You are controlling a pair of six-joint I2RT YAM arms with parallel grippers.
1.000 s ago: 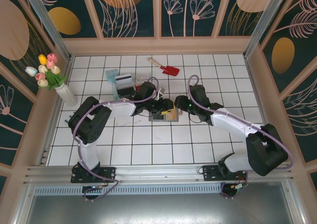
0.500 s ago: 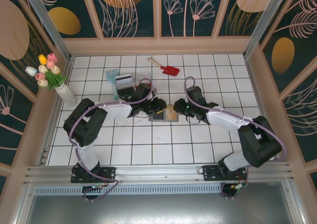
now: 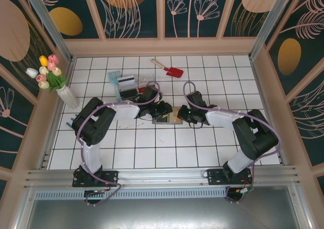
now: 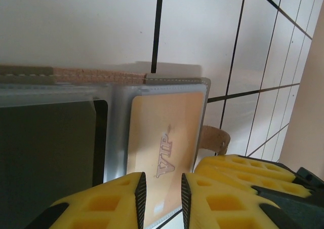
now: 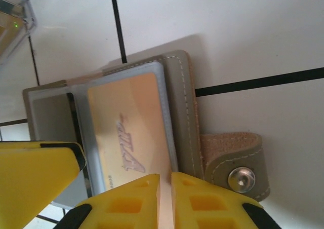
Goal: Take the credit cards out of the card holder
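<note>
The card holder [image 3: 167, 120] lies open on the white tiles between my two grippers. Its grey-stitched edge [image 5: 185, 112] and snap tab [image 5: 238, 163] show in the right wrist view. An orange-yellow credit card [image 4: 167, 132] marked VIP sits in the right pocket, a black one [image 4: 45, 153] in the left. My left gripper [image 4: 162, 198] is partly open over the near edge of the orange card's panel. My right gripper [image 5: 165, 188] is nearly closed, with the pale edge of the orange card [image 5: 126, 122] between its jaws. From above, left gripper [image 3: 162, 111] and right gripper [image 3: 182, 115] flank the holder.
A red toy shovel [image 3: 172, 70] lies at the back. A clear divided tray [image 3: 129, 84] with cards stands behind the left arm. A vase of tulips [image 3: 66, 94] stands by the left wall. Wooden walls ring the tiled floor.
Both grippers have come down onto the card holder from either side, and both pairs of jaws have narrowed. The right arm has folded in closer to the holder.
</note>
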